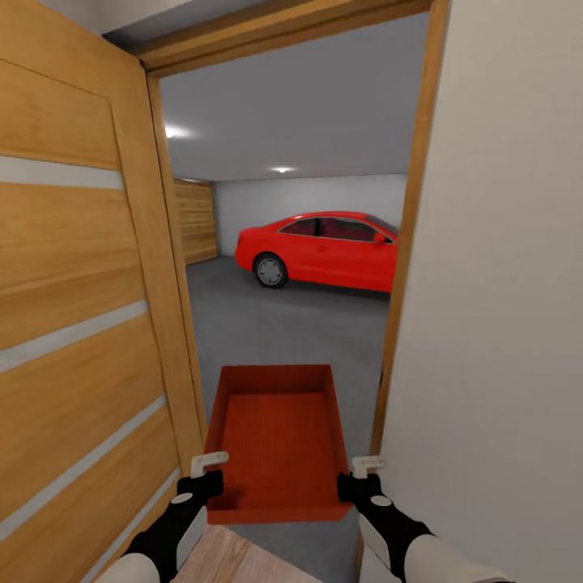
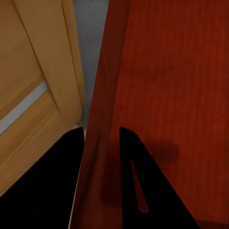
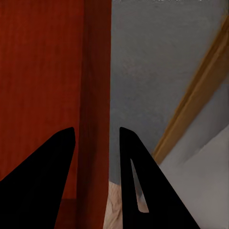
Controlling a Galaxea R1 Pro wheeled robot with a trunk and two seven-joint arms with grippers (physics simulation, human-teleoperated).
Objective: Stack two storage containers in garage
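I see an open wooden door with pale horizontal stripes taking up the left of my head view, and a wooden door frame running down right of centre beside a plain white wall. Through the opening, a red car sits mid-frame, with a wood-panelled wall behind it to the left and two ceiling lights glowing above.

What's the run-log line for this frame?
stage: transit, at garage doorway | left tool: shut on storage container left wall | right tool: shut on right wall | ahead: red car
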